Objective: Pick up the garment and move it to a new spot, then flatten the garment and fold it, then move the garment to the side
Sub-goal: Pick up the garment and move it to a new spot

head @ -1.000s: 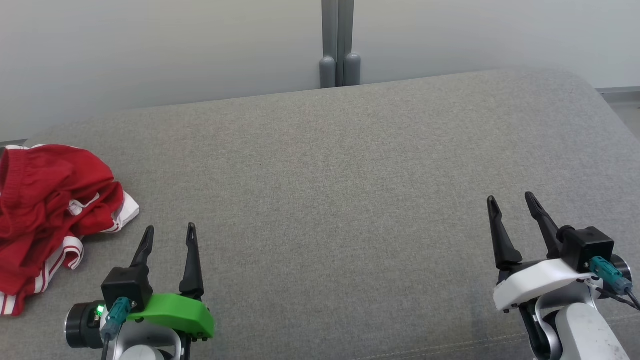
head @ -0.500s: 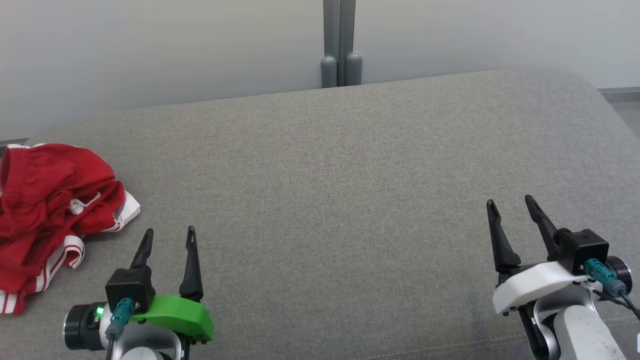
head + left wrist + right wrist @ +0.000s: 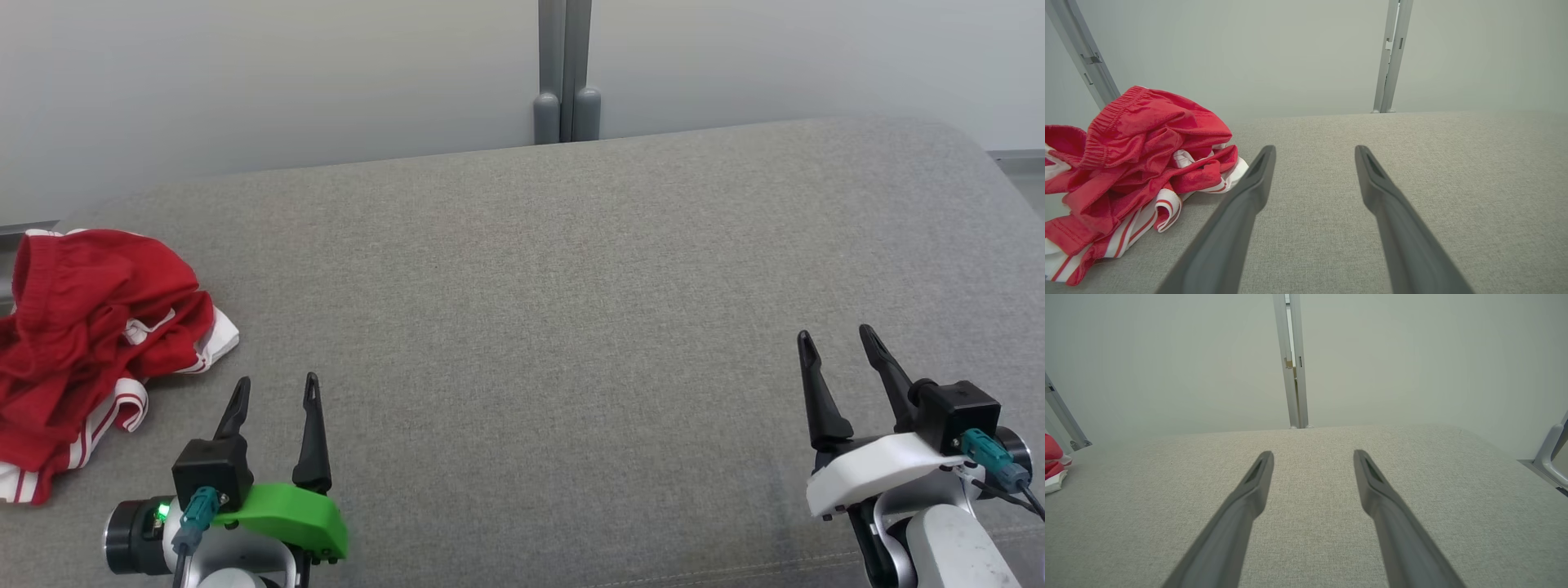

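Nearest the robot, the left claw (image 3: 277,380) hovers low over the grey fabric-covered counter (image 3: 531,327), its two dark fingers spread apart and holding nothing. The right claw (image 3: 835,332) hangs well apart at the counter's other end, likewise spread and empty. Just beyond and left of the left claw, the red shorts (image 3: 90,327) lie crumpled in a heap at the counter's left edge, white side stripes and elastic waistband showing. Behind the counter stands a pale wall (image 3: 286,82) with a grey metal post (image 3: 565,65).
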`<state>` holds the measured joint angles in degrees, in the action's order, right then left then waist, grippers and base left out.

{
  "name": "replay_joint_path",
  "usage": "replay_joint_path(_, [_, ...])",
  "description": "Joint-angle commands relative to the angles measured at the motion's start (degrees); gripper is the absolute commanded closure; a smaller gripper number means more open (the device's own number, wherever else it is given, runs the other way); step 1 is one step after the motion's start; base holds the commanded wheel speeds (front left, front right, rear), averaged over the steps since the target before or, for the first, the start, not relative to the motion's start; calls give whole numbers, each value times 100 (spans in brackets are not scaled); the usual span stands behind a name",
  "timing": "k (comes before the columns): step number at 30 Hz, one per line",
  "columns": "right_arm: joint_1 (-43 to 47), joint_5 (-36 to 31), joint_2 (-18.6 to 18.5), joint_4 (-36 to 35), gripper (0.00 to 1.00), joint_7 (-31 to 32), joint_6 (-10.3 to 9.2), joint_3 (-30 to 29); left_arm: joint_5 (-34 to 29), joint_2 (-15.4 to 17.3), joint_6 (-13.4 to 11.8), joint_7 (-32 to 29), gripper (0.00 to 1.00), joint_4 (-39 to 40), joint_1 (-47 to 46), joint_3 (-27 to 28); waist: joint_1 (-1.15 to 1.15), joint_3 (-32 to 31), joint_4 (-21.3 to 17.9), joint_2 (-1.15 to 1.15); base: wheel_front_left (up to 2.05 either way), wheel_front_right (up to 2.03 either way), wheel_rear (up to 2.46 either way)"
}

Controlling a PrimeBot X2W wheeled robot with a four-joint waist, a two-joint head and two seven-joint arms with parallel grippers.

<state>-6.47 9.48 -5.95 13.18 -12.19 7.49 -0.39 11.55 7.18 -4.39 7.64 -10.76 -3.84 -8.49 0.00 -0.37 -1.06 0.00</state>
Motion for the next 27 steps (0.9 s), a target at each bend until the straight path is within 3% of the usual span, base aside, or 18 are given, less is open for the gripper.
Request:
replay_joint_path(1, [54, 12, 1, -24, 0, -38, 0, -11, 54, 41, -34, -7, 0, -6, 53, -3, 0, -2, 42, 0, 0, 0, 0])
replay_joint_path(8, [107, 35, -16, -114, 0, -65, 0, -6, 76, 56, -54, 27, 0, -10, -78, -11, 0, 1, 417, 0, 0, 0, 0])
replay_joint_path(18, [158, 47, 60, -219, 0, -35, 0, 146, 167, 140, -107, 42, 0, 11, -127, 62, 0, -71, 1441, 0, 0, 0, 0])
replay_joint_path(27, [255, 96, 151, -203, 0, -41, 0, 265, 235, 185, -162, 16, 0, 59, 11, 92, 0, -145, 2115, 0, 0, 0, 0])
